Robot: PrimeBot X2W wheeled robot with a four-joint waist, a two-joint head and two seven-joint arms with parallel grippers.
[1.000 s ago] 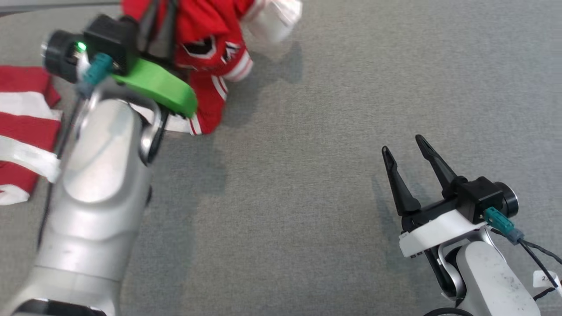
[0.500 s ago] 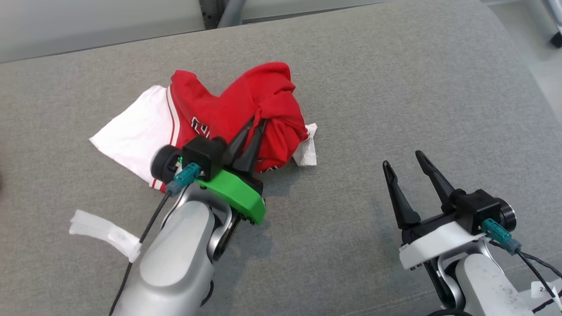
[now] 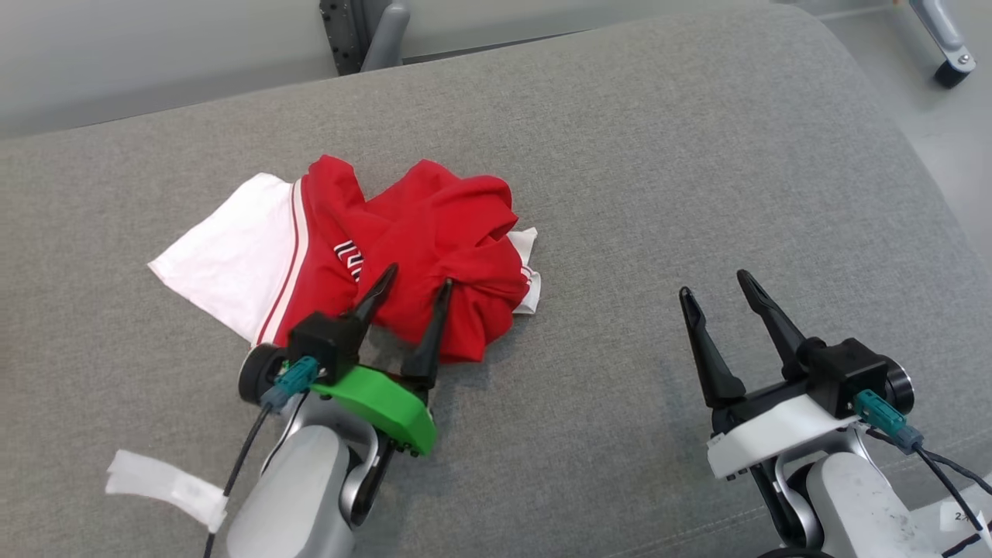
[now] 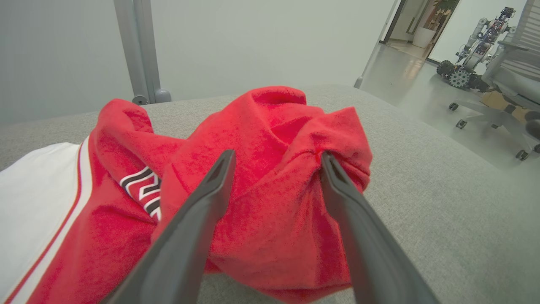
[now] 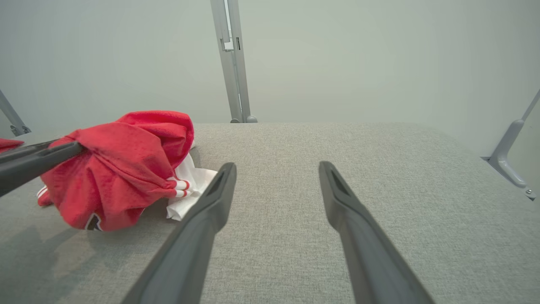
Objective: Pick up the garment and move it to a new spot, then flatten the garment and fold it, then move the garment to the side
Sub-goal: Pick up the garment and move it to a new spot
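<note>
The garment (image 3: pixel 434 232), a red jersey with white panels and striped trim, lies crumpled in a heap on the grey padded table (image 3: pixel 659 155). My left gripper (image 3: pixel 416 280) stands open at the heap's near edge. Its fingertips rest against the red cloth on either side of a bunched fold without pinching it. The left wrist view shows that red fold (image 4: pixel 270 126) bulging between the spread fingers (image 4: pixel 276 158). My right gripper (image 3: pixel 713 284) hovers open over bare table to the right, holding nothing. The right wrist view has the garment (image 5: pixel 122 160) at left, beyond the open right gripper (image 5: pixel 277 165).
A strip of white tape (image 3: pixel 167 484) is stuck to the cable of my left arm. The table's rounded right edge (image 3: pixel 922 178) drops to the floor. A metal post (image 3: pixel 372 31) stands behind the far edge. A wheeled chair (image 4: pixel 498 109) stands off to the right.
The head camera has swung, shifting the whole picture. My left gripper went from shut on the red cloth to open, and the garment now sits slumped on the table. The right gripper moved a short way, staying open.
</note>
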